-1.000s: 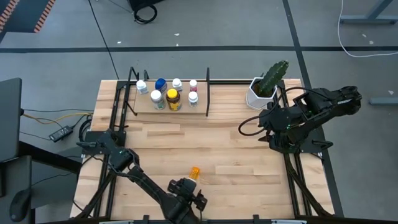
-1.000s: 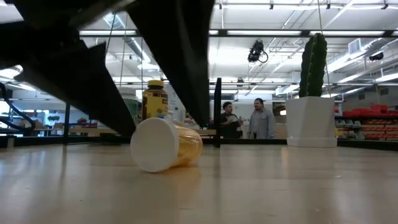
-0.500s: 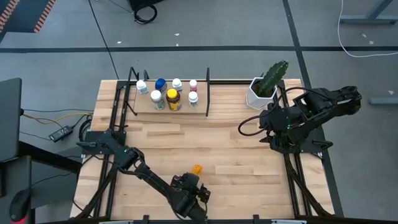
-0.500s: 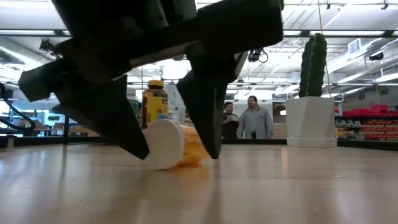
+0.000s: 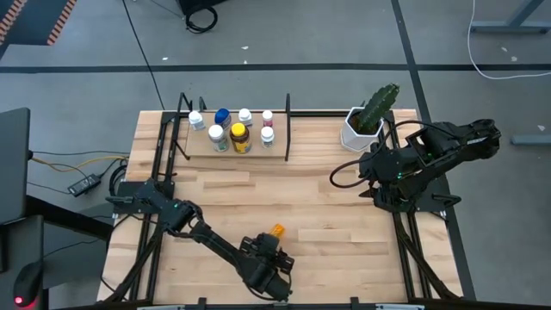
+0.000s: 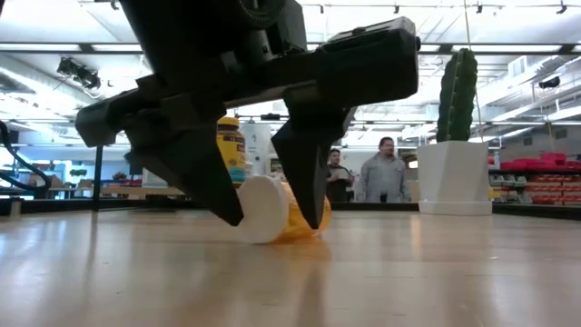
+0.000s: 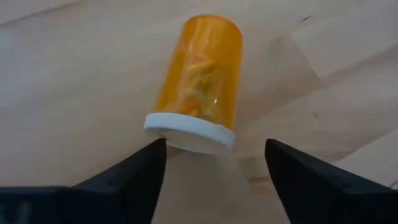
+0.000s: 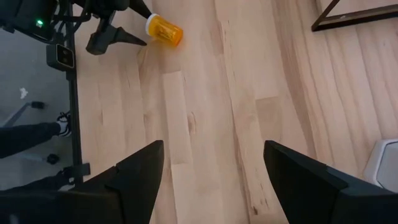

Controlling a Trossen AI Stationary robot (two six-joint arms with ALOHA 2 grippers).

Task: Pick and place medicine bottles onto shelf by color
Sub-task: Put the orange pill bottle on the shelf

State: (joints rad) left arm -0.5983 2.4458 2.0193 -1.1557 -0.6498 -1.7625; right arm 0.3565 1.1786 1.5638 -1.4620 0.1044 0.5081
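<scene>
Left end effector (image 6: 270,218) is down at the desk (image 5: 327,207) near its front edge, fingers spread wide with the small orange bottle (image 7: 199,81) at their tips. That bottle lies on its side on the wood, white cap toward the end effector, amber body pointing away. In the left wrist view the cap sits off toward the left finger, with bare wood showing only between it and the right one, so nothing is clamped yet. From the low view the fingertips straddle the bottle's cap end and reach almost to the desk surface; whether they touch it I cannot tell.

Right end effector (image 8: 214,168) hangs open and empty over the right side of the desk, beside the white pot with the cactus (image 5: 370,116), well apart from the orange bottle.

At the back left of the desk stands the shelf (image 5: 194,148), its light-wood panel framed by thin black rods. On it stand the other medicine bottles (image 5: 228,129): several white-capped ones, a blue one, and a larger amber one with a yellow lid.

Two people (image 6: 368,173) stand in the room far behind the desk.
</scene>
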